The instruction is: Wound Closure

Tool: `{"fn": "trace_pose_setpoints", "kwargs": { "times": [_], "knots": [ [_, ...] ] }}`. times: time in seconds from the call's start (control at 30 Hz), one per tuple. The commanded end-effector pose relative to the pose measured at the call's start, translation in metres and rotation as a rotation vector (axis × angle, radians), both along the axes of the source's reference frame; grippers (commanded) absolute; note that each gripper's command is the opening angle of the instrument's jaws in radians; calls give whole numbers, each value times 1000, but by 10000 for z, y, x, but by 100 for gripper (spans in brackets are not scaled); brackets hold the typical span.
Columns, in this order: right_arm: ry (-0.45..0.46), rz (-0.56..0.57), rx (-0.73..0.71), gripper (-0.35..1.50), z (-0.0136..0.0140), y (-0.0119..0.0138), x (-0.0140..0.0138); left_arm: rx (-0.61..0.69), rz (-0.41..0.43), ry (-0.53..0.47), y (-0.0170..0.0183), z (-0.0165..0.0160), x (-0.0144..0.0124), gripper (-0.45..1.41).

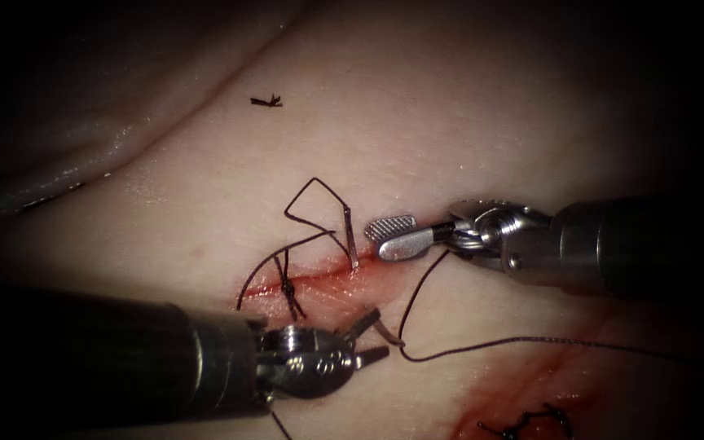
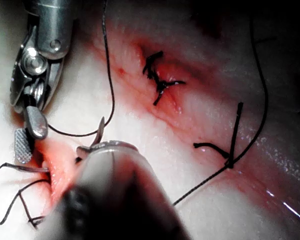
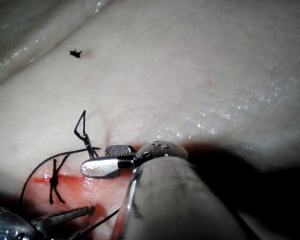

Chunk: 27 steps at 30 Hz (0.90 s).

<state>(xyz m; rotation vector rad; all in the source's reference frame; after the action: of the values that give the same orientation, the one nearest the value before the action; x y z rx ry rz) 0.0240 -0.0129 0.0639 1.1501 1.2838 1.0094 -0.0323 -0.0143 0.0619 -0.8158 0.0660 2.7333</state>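
Needle [image 1: 351, 238] is sitting through the tissue [image 1: 466, 122] at the right end of the cut [image 1: 319, 281] in the endoscope view. One end is rising beside the right hand [image 1: 376, 239], whose jaws are standing apart and holding nothing. The other end is lying between the parted, empty jaws of the left hand [image 1: 375, 334], with the thread [image 1: 490, 342] trailing right. A grip taken off the curve is likely to twist the needle and tear the edge.

In the left wrist view, the shaft is hiding its own jaws.

In the right wrist view, the buried mid-curve is staying out of sight.
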Motion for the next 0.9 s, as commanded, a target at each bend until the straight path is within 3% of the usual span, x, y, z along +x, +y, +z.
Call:
{"fn": "trace_pose_setpoints", "kwargs": {
  "times": [0.03, 0.27, 0.37, 0.43, 0.77, 0.9],
  "knots": [
    [3, -2, 1, 133, 4, -4, 8, -4, 8, 2, -4, 8, -5, 46],
    [8, 1, 2, 133, 4, -6, 8, -15, 24, 4, 5, 16, -2, 39],
    [8, 1, 2, 133, 4, -5, 8, -14, 26, 1, 7, 18, -2, -3],
    [8, 1, 3, 133, 3, -5, 7, -18, 23, -8, 6, 16, -2, -45],
    [8, 0, 4, 131, 3, -4, 6, 52, 61, -168, -12, -1, -4, -45],
    [11, 1, 4, 131, 2, -6, 6, 129, 33, -271, -17, -7, -3, -45]
  ]
}}
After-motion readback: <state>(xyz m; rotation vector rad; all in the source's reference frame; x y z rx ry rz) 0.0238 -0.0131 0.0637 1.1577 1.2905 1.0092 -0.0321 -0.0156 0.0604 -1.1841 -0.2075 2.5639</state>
